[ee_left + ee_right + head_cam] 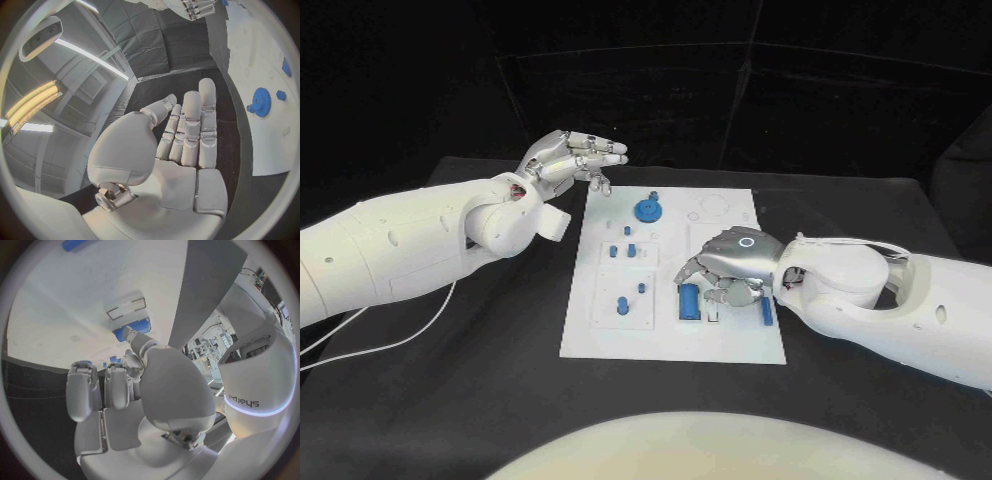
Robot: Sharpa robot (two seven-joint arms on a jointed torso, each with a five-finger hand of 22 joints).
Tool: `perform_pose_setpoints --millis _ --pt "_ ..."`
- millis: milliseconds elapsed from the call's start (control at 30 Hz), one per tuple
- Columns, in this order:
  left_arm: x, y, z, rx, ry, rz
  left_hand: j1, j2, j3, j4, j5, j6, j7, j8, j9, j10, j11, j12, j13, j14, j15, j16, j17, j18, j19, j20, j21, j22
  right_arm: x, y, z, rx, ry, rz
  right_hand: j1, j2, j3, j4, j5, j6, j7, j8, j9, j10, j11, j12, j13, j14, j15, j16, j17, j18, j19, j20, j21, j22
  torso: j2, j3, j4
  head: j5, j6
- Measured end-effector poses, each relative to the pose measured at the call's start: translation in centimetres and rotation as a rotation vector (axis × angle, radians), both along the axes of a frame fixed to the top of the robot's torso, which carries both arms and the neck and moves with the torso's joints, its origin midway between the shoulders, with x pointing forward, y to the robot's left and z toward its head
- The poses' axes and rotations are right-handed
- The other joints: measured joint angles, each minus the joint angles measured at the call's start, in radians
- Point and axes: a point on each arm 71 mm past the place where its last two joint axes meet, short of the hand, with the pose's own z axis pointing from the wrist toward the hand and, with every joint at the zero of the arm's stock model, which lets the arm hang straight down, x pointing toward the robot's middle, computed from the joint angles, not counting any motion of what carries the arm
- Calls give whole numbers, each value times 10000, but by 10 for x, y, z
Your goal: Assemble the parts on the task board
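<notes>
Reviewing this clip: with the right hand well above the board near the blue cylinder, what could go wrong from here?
1. The right hand is well above the task board, near the blue cylinder; its fingers could knock the cylinder or the thin blue bar out of place.
2. Pressing down could shift the board.
3. The left hand hovers open off the board's far corner, near the blue gear, so it cannot steady anything.
</notes>
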Motion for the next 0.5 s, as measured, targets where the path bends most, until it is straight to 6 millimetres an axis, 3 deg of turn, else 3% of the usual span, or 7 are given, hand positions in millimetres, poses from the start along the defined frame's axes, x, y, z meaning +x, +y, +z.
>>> perform_pose_setpoints --millis 133,167,233,300,367,500 --pt "0 1 0 8 0 17 0 0 0 0 0 0 0 0 0 0 0 0 0 0 0 0 0 -1 0 0 0 1 -1 -18 9 1056 37 -569 -299 -111 -417 243 16 133 133 0 3 140 41 93 73 -37 -37 66 0 0 -39 -39 116 0 -8 -5 -10 -86 41" --pt "0 1 0 9 0 18 0 0 0 0 0 0 0 0 0 0 0 0 0 0 0 0 0 -1 0 0 0 1 -1 -23 12 1299 81 -762 -409 -127 -554 330 99 208 208 0 13 161 62 131 92 -37 -37 100 0 0 -39 -39 145 0 -8 -6 -12 -112 58" --pt "0 1 0 10 0 18 0 0 0 0 0 0 0 0 0 0 0 0 0 0 0 0 0 0 0 0 0 1 0 -36 16 1802 187 -1288 -725 -138 -844 621 382 526 525 141 93 263 177 150 95 -1 46 102 0 0 -34 -34 146 0 -9 -9 -18 -174 90" --pt "0 0 0 8 2 12 0 0 0 0 0 0 0 0 0 0 0 0 1 0 0 0 1 -1 0 0 0 1 1 -48 19 2124 321 -1851 -1102 -123 -1158 934 663 971 901 443 215 229 600 150 89 -7 338 102 0 0 -12 126 146 0 -8 -12 -24 -249 121" --pt "0 0 0 7 3 9 0 0 0 0 0 0 0 0 0 0 0 0 0 0 0 0 1 0 0 0 0 1 3 -62 20 2327 503 -2632 -1465 -113 -1526 1303 826 1385 1119 832 354 158 859 83 -34 -13 598 102 0 0 -6 358 146 0 -9 -18 -34 -322 145" --pt "0 1 0 4 6 6 0 0 0 0 0 0 0 0 0 0 0 0 0 0 0 0 1 0 0 0 0 2 5 -88 19 2362 898 -4222 -2352 -141 -2446 2194 1744 1835 989 1465 566 230 801 64 -92 -17 627 24 0 1 0 469 146 0 -15 -36 -60 -474 187"
